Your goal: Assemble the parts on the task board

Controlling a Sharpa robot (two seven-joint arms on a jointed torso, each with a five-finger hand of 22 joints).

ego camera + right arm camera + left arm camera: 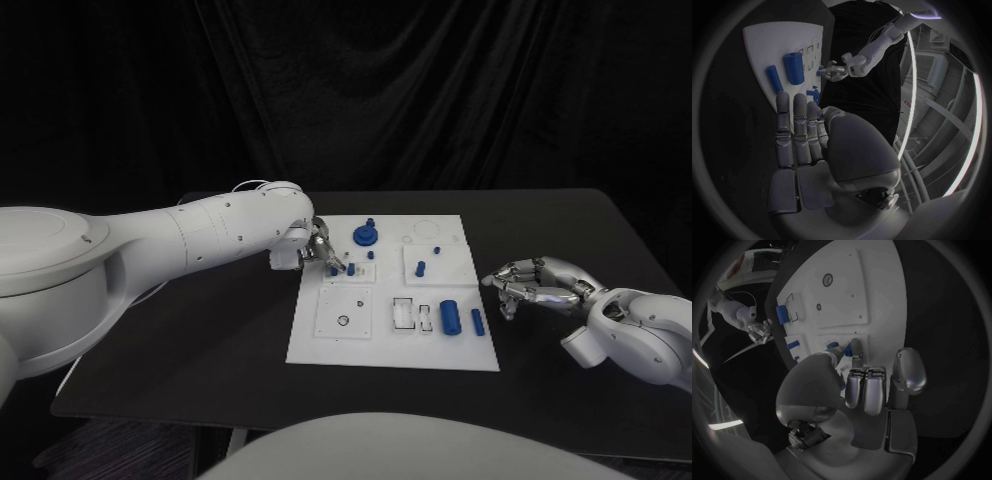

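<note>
Left hand [315,246], over the task board's [325,350] far-left block, fingertips among the small blue pegs [351,268]; whether it pinches 1 cannot be told. Risk: a tilted peg jams or knocks its neighbour. Right hand [531,284] hovers right of the board, fingers loosely curled, empty, near the blue cylinder [449,316].

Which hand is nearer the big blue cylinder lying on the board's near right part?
Right. The right hand hovers just off the task board edge beside the big blue cylinder; the left hand works across the board at its far left.
</note>
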